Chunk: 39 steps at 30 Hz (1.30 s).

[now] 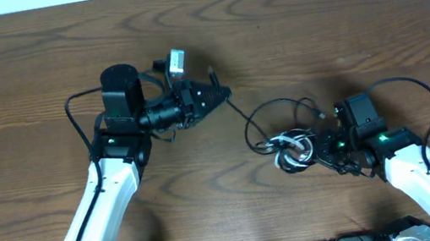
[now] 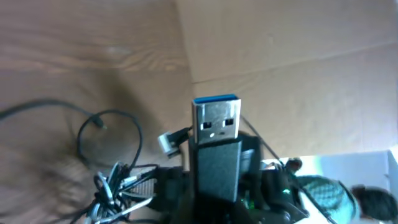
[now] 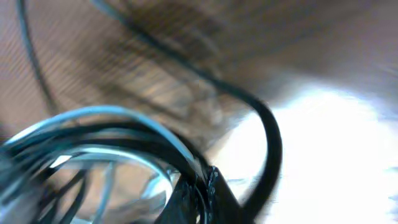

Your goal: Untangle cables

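The left arm (image 1: pixel 99 202) and right arm (image 1: pixel 429 182) are white-linked, black-jointed; the left claw (image 1: pixel 225 95) is black.

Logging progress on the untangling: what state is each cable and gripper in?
Black cable: plug end held, rest runs into the tangle.
White cable: coiled inside the tangle.
Left gripper: shut on black cable's plug.
Right gripper: at the tangle, jaws hidden.

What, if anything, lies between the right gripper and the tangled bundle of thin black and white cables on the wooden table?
Nothing visible does. The right gripper sits right against the tangled bundle of thin black and white cables; one black cord runs from it to the left gripper.
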Tool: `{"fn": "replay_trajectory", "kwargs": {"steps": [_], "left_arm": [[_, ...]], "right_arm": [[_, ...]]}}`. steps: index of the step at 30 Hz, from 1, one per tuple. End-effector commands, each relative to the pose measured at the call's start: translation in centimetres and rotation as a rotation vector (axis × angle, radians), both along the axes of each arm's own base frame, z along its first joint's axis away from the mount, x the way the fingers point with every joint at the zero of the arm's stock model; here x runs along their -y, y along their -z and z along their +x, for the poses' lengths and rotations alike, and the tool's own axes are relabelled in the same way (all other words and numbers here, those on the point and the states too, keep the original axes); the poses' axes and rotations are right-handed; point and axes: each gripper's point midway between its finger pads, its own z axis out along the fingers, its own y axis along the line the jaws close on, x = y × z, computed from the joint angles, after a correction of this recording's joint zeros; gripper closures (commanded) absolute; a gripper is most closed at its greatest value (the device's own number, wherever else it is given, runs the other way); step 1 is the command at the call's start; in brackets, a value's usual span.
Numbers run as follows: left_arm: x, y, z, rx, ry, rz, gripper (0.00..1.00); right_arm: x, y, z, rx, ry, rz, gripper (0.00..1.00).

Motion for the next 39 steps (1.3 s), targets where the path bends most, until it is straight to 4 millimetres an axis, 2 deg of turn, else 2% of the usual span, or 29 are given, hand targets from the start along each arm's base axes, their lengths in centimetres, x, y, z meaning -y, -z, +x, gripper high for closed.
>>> {"fn": "replay_trajectory", "kwargs": {"steps": [1, 3, 6, 12, 15, 18, 21, 24, 26, 27, 29, 32, 35, 39], "left_arm": [[-1.2, 1.1, 0.9, 0.045, -0.081, 0.109, 0.92], [-2.1, 3.6, 1.0, -0.042, -0.142, 0.196, 0.92], [-2.6, 6.2, 0.5, -0.111, -0.179, 0.301, 0.92], [-0.8, 8.1, -1.2, -0.115, -0.143, 0.408, 0.91], [0.3, 8.8, -1.8, -0.093, -0.136, 0.467, 0.83], [1.5, 9.9, -3.0, -0.077, -0.123, 0.549, 0.83], [1.7, 11.2, -4.1, -0.073, -0.126, 0.645, 0.83], [1.7, 12.3, -5.3, -0.079, -0.117, 0.720, 0.83], [1.8, 12.8, -6.1, -0.090, -0.104, 0.751, 0.75], [2.2, 13.0, -6.7, -0.092, -0.082, 0.759, 0.68], [2.7, 13.2, -7.4, -0.090, -0.056, 0.766, 0.64], [3.3, 14.1, -8.5, -0.143, -0.045, 0.782, 0.64], [3.2, 15.8, -9.9, -0.262, -0.054, 0.821, 0.53], [2.7, 18.4, -10.6, -0.440, -0.116, 0.868, 0.53]], "right_arm": [[-3.2, -2.3, -0.1, 0.081, -0.257, 0.150, 0.98], [-4.5, -3.2, -0.3, 0.117, -0.334, 0.228, 0.98], [-5.9, -4.4, -0.4, 0.183, -0.434, 0.308, 0.95], [-7.3, -5.9, -0.3, 0.269, -0.538, 0.389, 0.93], [-6.7, -5.1, -0.2, 0.249, -0.510, 0.340, 0.93], [-4.9, -3.4, -0.5, 0.155, -0.412, 0.238, 0.93], [-2.8, -1.7, -1.4, 0.055, -0.326, 0.121, 0.93], [-1.1, -0.7, -2.3, -0.011, -0.274, 0.035, 0.87], [-0.9, -0.4, -2.5, -0.023, -0.270, 0.025, 0.82], [-0.9, -0.4, -2.6, -0.025, -0.270, 0.026, 0.73], [-0.9, -0.4, -2.6, -0.027, -0.264, 0.027, 0.62], [-0.9, -0.4, -2.6, -0.038, -0.240, 0.030, 0.57], [-0.9, -0.4, -2.6, -0.045, -0.223, 0.033, 0.55], [-0.6, -0.3, -2.7, -0.053, -0.220, 0.018, 0.53]]}}
